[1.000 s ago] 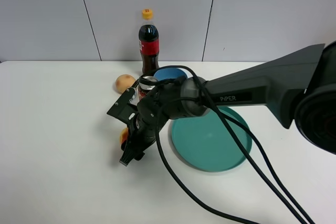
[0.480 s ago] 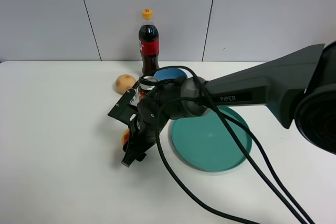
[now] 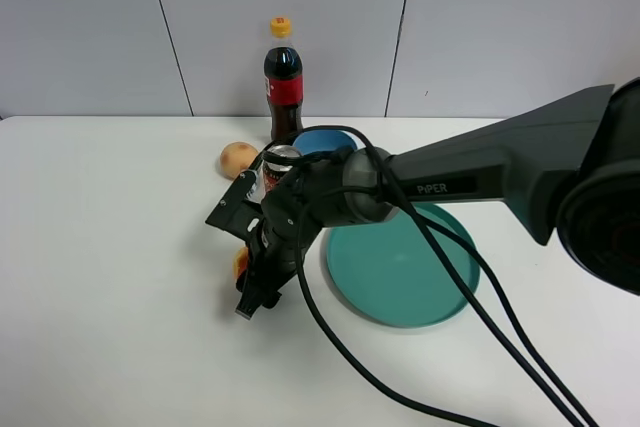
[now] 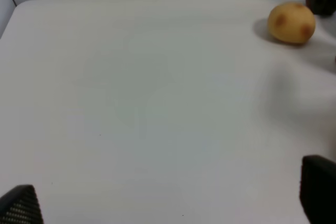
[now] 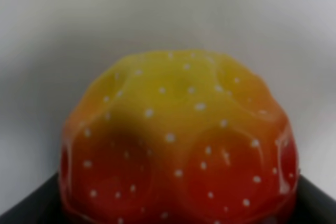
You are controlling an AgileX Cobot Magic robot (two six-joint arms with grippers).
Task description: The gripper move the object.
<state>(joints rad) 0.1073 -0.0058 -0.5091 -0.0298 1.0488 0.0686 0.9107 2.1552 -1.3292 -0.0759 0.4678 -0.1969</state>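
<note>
The object, a bumpy ball (image 3: 240,263), shows as a red and yellow patch on the white table, mostly hidden behind my right gripper (image 3: 250,292). That black gripper, trailing black cables, reaches across from the right and points down beside the ball. In the right wrist view the ball (image 5: 178,140) fills the frame, yellow on top and red below, in front of the nearly shut black fingers (image 5: 21,211) of the right gripper (image 5: 168,211). My left gripper (image 4: 168,203) is open and empty over bare table; its arm is out of the exterior view.
A tan round fruit (image 3: 238,158) (image 4: 291,23), a cola bottle (image 3: 283,82), a can (image 3: 280,159) and a blue bowl (image 3: 325,139) stand behind the right gripper. A teal plate (image 3: 420,277) lies to its right.
My right gripper and the ball beside its fingers have shifted slightly to the right. Nothing else has moved.
</note>
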